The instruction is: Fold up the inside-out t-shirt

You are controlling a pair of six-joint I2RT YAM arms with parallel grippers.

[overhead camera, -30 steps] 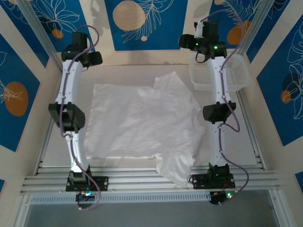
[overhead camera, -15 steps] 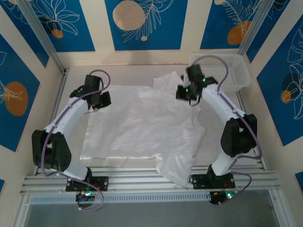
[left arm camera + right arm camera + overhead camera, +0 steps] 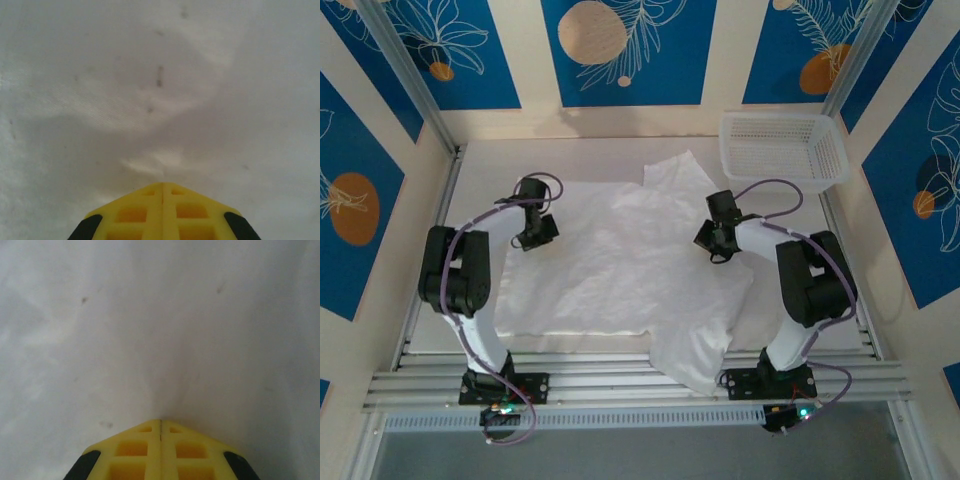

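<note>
The inside-out t-shirt (image 3: 620, 260) lies spread and wrinkled over the middle of the desk (image 3: 590, 160), between the two arms; one flap of it points toward the far side, just left of the white mesh basket (image 3: 782, 150), which sits in the far right corner, apart from the cloth; another flap at the near right spills over the desk's near edge onto the metal rails (image 3: 620, 385). The left hand (image 3: 532, 238) is down on the shirt close to its left edge, the arm bent sharply behind it; in the left wrist view the yellow fingers (image 3: 145, 212) are pressed together with only a thin seam between them, and a small pucker of white cloth gathers right at their tip, so the hand is clamped on the shirt. The right hand (image 3: 712, 242) is down on the right part of the shirt, toward the far side; its fingers (image 3: 140, 450) are likewise pressed together, and a soft crease of cloth runs up to their tip, pinched there.
</note>
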